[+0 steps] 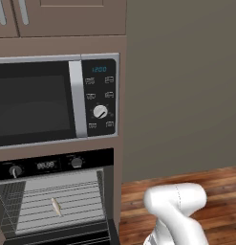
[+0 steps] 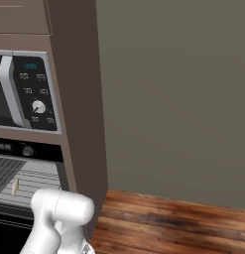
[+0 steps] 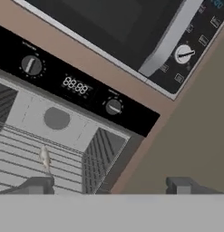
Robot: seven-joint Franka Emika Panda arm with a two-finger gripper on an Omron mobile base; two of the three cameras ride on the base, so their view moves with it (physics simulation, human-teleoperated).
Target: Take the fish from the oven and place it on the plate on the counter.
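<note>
Simulated kitchen: a plain grey-brown wall (image 1: 186,86) fills the right of both base views, above a reddish-brown plank floor (image 2: 173,223) along the lower right.

Nearest the cameras, the white robot arm (image 1: 179,213) rises at the lower right of the left base view and at the lower left of the right base view. In the hand view the two-finger gripper (image 3: 109,186) sits at the bottom edge, its dark fingertips (image 3: 38,185) far apart at lower left and lower right. The jaws are released, spread wide, with nothing between them.

Beyond the gripper stands the built-in black glass-front oven (image 1: 55,165), door down, its grey wire-rack interior exposed. The small, slim, pale beige-silver fish (image 1: 56,206) lies on the wire rack (image 1: 76,201), lower left of the left base view; in the hand view it lies just above the left fingertip, apart from it.

Above the rack, the oven's black control panel carries two knobs (image 3: 31,66) and a small digital display (image 3: 75,85).

Farthest up, the silver-and-black microwave (image 1: 57,103) with a blue display is set in the brown cabinet column (image 2: 77,124), with brown cupboard doors (image 1: 71,16) at the top edge.
</note>
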